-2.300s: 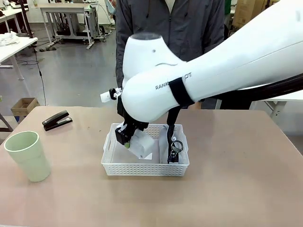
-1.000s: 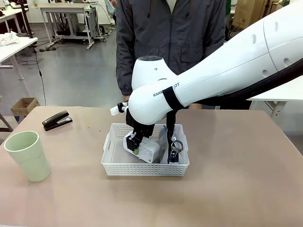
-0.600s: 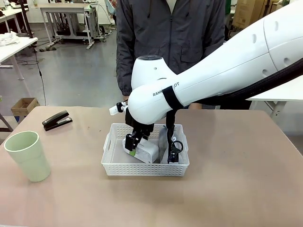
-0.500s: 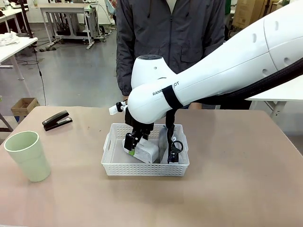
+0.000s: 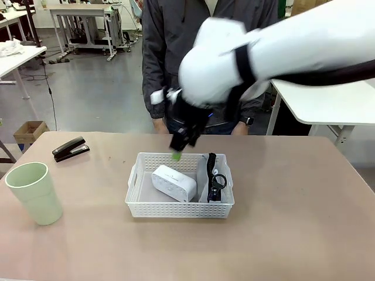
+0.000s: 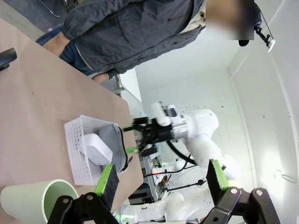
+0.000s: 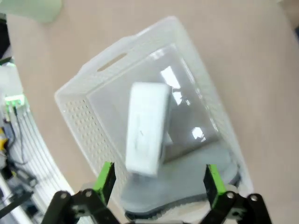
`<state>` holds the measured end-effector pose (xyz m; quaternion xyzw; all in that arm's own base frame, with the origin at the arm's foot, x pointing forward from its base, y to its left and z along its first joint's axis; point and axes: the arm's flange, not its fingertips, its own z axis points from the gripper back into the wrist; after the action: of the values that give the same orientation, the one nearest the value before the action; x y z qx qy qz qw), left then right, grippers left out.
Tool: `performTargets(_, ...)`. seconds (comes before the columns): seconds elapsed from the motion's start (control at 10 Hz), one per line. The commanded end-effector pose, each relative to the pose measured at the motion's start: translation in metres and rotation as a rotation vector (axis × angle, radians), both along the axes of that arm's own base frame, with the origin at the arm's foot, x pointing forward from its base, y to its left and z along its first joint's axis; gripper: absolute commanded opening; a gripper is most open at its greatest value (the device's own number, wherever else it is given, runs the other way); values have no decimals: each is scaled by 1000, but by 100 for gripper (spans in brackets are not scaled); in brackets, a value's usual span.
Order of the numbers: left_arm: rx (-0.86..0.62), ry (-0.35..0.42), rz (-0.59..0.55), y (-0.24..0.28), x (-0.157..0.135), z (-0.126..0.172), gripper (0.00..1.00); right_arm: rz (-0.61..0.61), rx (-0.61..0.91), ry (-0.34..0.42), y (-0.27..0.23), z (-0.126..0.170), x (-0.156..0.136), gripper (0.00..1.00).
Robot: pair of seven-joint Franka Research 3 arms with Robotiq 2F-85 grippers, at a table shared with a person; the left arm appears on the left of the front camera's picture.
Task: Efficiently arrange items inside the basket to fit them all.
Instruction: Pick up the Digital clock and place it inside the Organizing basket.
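The right arm (image 5: 304,41) reaches in from the picture's right side and across the middle, with its bulky white wrist (image 5: 220,61) held high. The right gripper (image 5: 179,149) hangs below that wrist, pointing down and slightly toward the robot's left. Its 2 green pads (image 7: 104,179) are spread wide apart with nothing between them. The left gripper (image 6: 161,179) is also spread wide and empty, its 2 fingers (image 6: 103,181) splaying outward and aimed toward the other arm farther off.

Basket (image 5: 176,208): white perforated plastic, glossy floor. Box (image 5: 173,182): smooth matt. Pouch (image 7: 196,175): grey cloth.
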<state>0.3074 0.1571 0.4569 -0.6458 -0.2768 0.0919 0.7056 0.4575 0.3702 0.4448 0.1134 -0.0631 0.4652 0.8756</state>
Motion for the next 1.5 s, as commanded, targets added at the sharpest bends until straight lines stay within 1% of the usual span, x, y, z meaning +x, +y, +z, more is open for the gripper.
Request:
performTargets(0.0, -2, -4, -9, -2, -3, 2, 100, -103, 105, -35, -91, 32, -26, 100)
performTargets(0.1, -2, -4, -9, -2, -3, 2, 100, -204, 223, -13, -144, 45, -35, 100)
performTargets(0.2, -2, -4, -9, -2, -3, 2, 100, -226, 399, 16, -193, 48, -45, 100)
performTargets(0.3, -2, -4, -9, -2, -3, 2, 100, -300, 526, 36, -239, 43, -54, 100)
performTargets(0.4, -2, -4, -9, -2, -3, 2, 100, -399, 610, 72, -281, 33, -64, 100)
performTargets(0.5, -2, -4, -9, -2, -3, 2, 100, -611, 664, 101, -325, 20, -76, 100)
performTargets(0.6, -2, -4, -9, -2, -3, 2, 100, -784, 751, 159, -361, 8, -87, 100)
performTargets(0.7, -2, -4, -9, -2, -3, 2, 100, -883, 818, 214, -389, -8, -97, 100)
performTargets(0.8, -2, -4, -9, -2, -3, 2, 100, -963, 845, 262, -409, -25, -104, 100)
performTargets(0.9, -2, -4, -9, -2, -3, 2, 100, -939, 901, 278, -422, -37, -112, 100)
performTargets(1.0, -2, -4, -9, -2, -3, 2, 100, -961, 906, 288, -427, -43, -114, 100)
performTargets(1.1, -2, -4, -9, -2, -3, 2, 100, -950, 887, 284, -426, -44, -112, 100)
performTargets(1.2, -2, -4, -9, -2, -3, 2, 100, -977, 844, 289, -443, -35, -100, 100)
performTargets(1.4, -2, -4, -9, -2, -3, 2, 100, -977, 844, 289, -443, -35, -100, 100)
